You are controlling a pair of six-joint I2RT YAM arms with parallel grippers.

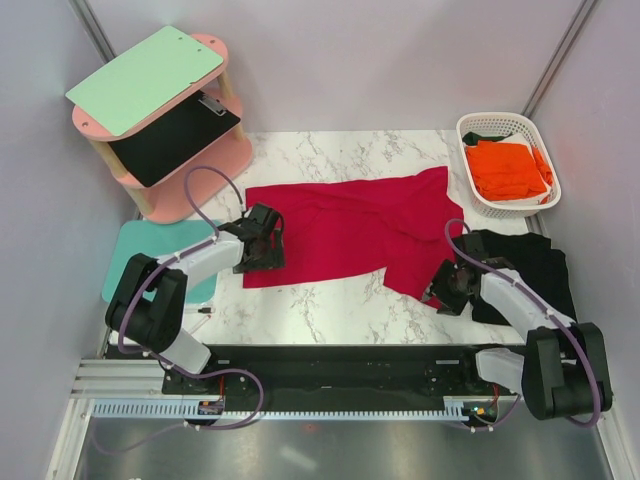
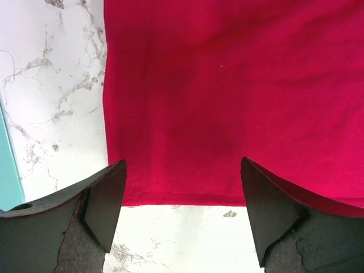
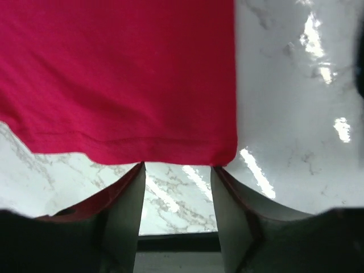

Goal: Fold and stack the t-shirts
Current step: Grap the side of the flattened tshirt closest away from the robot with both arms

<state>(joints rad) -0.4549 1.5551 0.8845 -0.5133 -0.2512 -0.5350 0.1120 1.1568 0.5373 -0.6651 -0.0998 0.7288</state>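
Observation:
The crimson red t-shirt (image 1: 350, 230) lies spread across the middle of the marble table. My left gripper (image 1: 262, 250) is open at the shirt's near left corner; in the left wrist view its hem (image 2: 187, 196) lies between the fingers (image 2: 105, 199). My right gripper (image 1: 443, 285) is closing at the shirt's near right corner; the hem (image 3: 170, 151) sits just past the fingertips (image 3: 128, 193). The black t-shirt (image 1: 530, 265) lies under my right arm. The orange t-shirt (image 1: 508, 168) lies folded in the white basket (image 1: 470, 180).
A pink two-tier shelf (image 1: 190, 195) at back left carries a mint-green board (image 1: 145, 78) and a black clipboard (image 1: 175, 135). A teal mat (image 1: 125, 255) lies at the left edge.

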